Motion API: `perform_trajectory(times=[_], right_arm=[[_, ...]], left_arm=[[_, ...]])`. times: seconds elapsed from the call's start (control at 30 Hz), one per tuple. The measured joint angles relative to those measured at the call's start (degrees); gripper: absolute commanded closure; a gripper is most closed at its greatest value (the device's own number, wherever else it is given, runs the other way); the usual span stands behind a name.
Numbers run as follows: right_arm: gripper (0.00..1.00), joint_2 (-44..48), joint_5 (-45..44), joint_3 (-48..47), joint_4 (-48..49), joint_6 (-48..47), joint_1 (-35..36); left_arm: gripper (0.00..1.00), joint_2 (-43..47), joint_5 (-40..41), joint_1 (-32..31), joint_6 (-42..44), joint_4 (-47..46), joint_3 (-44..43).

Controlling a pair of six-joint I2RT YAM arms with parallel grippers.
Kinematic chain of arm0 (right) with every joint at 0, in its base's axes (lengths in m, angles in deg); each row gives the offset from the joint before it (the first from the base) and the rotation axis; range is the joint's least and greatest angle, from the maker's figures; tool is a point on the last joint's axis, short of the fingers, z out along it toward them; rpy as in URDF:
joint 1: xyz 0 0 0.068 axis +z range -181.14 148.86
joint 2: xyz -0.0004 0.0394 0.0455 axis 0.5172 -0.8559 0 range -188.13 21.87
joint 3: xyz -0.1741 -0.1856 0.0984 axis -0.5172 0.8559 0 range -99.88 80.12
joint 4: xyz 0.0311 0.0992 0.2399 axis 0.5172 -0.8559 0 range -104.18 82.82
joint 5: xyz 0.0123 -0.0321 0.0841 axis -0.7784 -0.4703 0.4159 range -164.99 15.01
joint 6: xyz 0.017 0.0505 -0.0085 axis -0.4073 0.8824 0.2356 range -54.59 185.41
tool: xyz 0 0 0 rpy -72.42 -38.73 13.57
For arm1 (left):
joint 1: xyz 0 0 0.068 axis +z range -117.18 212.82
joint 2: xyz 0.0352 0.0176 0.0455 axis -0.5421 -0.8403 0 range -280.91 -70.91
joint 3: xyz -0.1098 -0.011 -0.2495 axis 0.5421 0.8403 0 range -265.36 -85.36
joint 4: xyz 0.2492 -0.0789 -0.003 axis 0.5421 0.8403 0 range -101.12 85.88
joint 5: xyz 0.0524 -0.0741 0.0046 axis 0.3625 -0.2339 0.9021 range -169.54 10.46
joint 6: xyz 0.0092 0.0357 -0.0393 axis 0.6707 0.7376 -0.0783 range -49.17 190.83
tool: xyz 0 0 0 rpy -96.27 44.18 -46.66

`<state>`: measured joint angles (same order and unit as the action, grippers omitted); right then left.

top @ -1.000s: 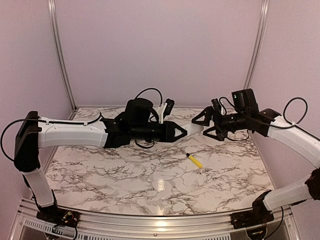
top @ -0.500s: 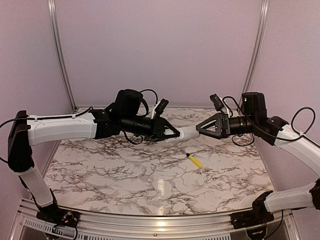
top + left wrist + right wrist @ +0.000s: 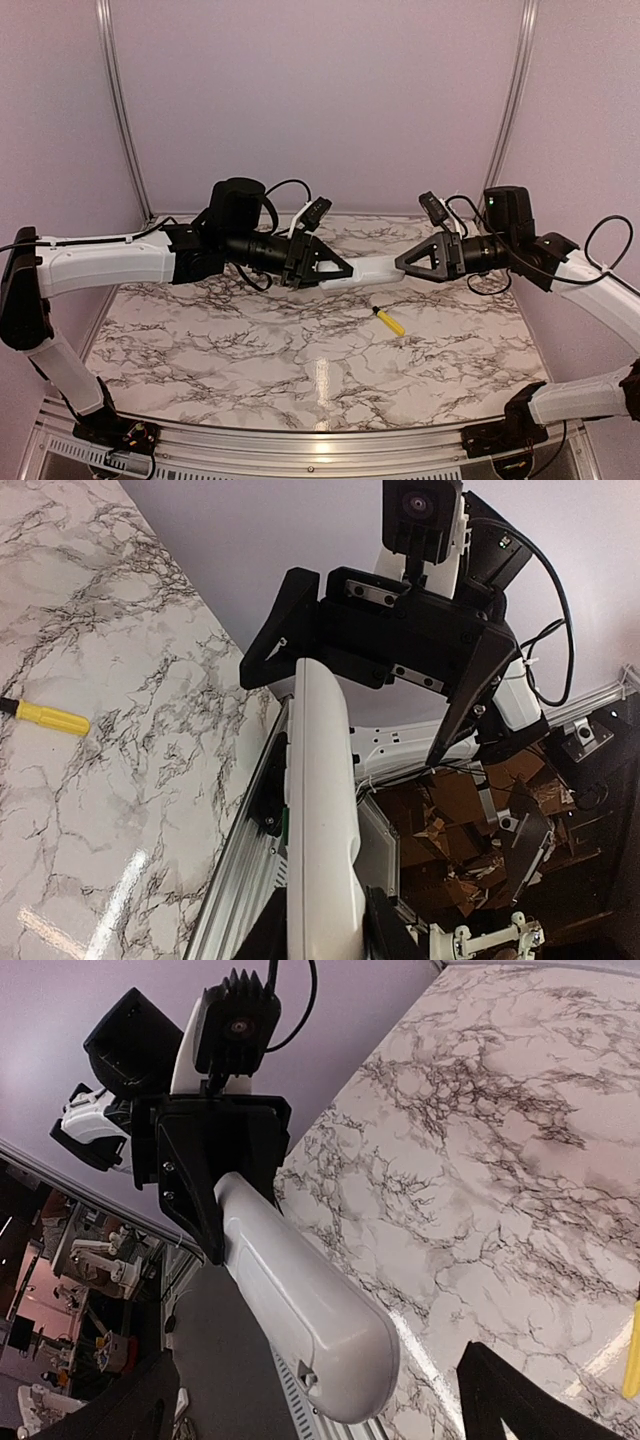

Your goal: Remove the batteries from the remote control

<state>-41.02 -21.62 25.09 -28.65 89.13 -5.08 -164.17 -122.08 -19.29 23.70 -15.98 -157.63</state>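
Left gripper [image 3: 343,272]: closed on one end of the white remote control [image 3: 372,268], which it holds level in the air over the far half of the table. Right gripper [image 3: 405,262]: jaws spread wide, straddling the remote's other end, with a clear gap on each side in its wrist view. Near edge: aluminium rail [image 3: 300,455] carrying both arm bases. Surface: white marble-patterned table top [image 3: 230,340], glossy, with a light glare near the middle. On it: one yellow-handled screwdriver [image 3: 389,321], lying flat, just nearer than the remote and below it. Far side: plain lilac wall panels [image 3: 320,100] joined by two metal uprights. Left wrist view only: a narrow edge of the remote with a small green mark, and a cluttered room with brown cardboard past the table rim. Right wrist view only: a broad face of the remote with a seamed panel and a small notch near the rounded end.
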Motion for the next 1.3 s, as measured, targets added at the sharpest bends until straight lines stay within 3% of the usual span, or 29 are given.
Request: perform_trajectory(times=[0.33,0.63,0.87,1.13,1.2,1.23,1.3], right_arm=[[0.21,-0.6,9.6,1.6,5.1,3.7,0.0],[0.37,-1.3,15.4,1.7,12.1,8.4,0.0],[0.51,-2.8,17.4,1.6,11.7,8.2,0.0],[0.89,-2.9,18.5,1.5,10.7,7.8,0.1],[0.97,-2.9,18.8,1.5,10.1,8.7,0.1],[1.00,-2.9,18.8,1.5,10.2,8.6,0.1],[1.00,-2.9,18.8,1.5,10.2,8.3,0.2]], left_arm=[[1.00,0.1,-6.1,-0.1,-3.3,-7.2,1.1],[1.00,-1.5,-8.6,-1.2,-4.4,-9.0,-0.2],[1.00,-2.7,-9.0,-1.5,-4.7,-9.9,-2.0],[1.00,-3.7,-8.8,-1.5,-4.7,-9.8,-2.3],[0.81,-3.8,-8.9,-1.5,-3.8,-9.9,-2.3],[0.66,-3.8,-8.8,-1.6,-3.6,-9.8,-2.3],[0.42,-3.8,-8.5,-1.6,-3.1,-9.4,-2.4]])
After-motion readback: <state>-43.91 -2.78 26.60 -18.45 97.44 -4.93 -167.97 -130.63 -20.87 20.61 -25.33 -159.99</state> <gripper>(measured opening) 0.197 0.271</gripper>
